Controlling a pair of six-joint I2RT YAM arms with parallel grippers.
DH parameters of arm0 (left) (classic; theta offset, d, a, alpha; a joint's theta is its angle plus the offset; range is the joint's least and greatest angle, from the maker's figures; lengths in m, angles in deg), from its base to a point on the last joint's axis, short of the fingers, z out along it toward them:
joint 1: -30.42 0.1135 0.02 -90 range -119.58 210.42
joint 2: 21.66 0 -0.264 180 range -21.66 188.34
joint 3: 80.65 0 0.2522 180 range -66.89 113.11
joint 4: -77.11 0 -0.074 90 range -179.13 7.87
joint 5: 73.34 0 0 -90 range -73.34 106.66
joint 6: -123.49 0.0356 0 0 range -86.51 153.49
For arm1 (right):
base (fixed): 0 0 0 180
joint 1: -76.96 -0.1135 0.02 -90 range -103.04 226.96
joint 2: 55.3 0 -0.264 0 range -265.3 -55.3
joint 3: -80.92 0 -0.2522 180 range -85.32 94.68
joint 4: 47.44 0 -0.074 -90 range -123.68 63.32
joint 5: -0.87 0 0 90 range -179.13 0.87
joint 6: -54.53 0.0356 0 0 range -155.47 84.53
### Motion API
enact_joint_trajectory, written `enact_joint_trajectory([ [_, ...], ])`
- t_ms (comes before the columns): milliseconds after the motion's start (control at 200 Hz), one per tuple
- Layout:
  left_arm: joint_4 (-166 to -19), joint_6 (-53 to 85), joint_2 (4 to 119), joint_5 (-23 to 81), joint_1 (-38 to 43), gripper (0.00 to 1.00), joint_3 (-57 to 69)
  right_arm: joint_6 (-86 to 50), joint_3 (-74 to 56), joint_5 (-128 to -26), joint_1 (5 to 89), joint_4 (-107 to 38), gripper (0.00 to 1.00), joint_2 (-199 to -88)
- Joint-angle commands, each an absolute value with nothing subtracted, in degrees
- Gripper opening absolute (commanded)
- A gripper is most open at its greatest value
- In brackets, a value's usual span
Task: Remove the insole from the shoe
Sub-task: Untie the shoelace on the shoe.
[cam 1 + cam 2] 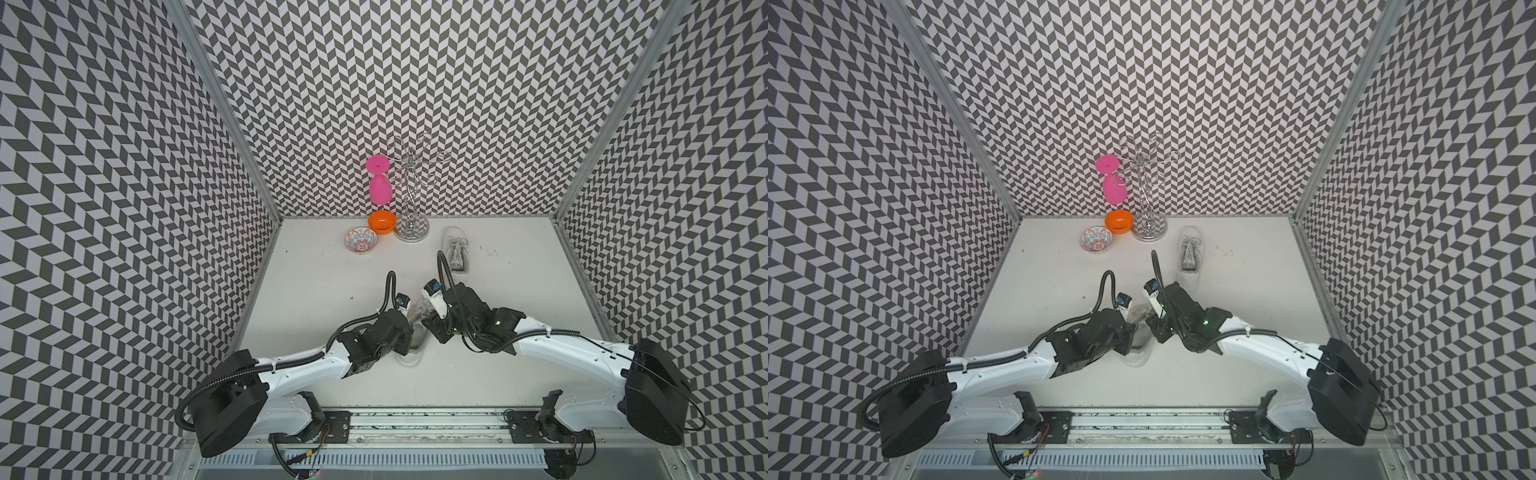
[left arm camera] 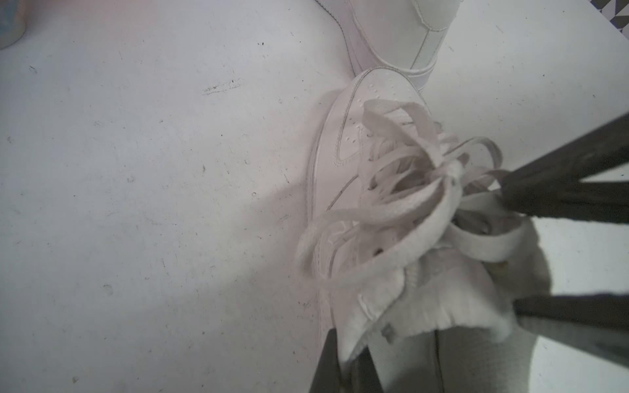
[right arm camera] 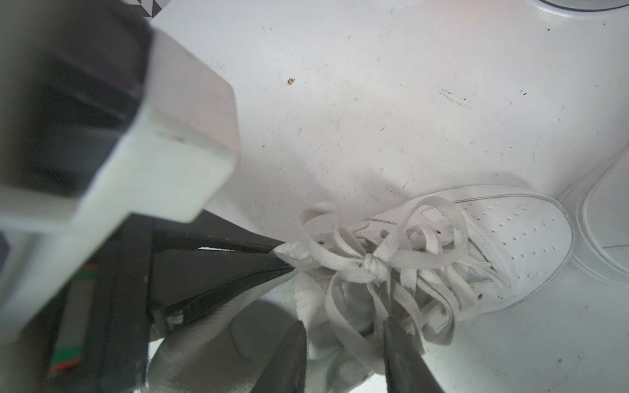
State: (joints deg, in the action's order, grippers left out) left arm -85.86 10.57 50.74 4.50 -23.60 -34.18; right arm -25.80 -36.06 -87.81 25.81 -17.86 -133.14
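Left gripper clamps the shoe at its opening; right gripper, jaws apart, straddles the laces.

Both top views show the shoe mostly covered; both wrist views crop its heel.

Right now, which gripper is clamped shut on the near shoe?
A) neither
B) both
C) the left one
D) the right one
C: in the right wrist view the left gripper is pinched shut on white fabric at the opening of the shoe, while the right gripper has its fingers apart, straddling the laces.
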Motion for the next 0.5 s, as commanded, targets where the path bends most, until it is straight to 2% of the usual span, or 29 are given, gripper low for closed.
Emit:
enact_joint_trajectory([
  [0, -84.57, 10.64, 53.22, 5.07, -24.3, 0.0, -34.89, -26.8, -34.36, -87.76, 25.57, -17.6, 0.3, -133.41],
  [496, -85.11, 10.64, 53.8, 5.24, -24.33, 0.0, -35.22, -27.37, -32.59, -90.34, 25.02, -17.29, 0.16, -135.93],
])
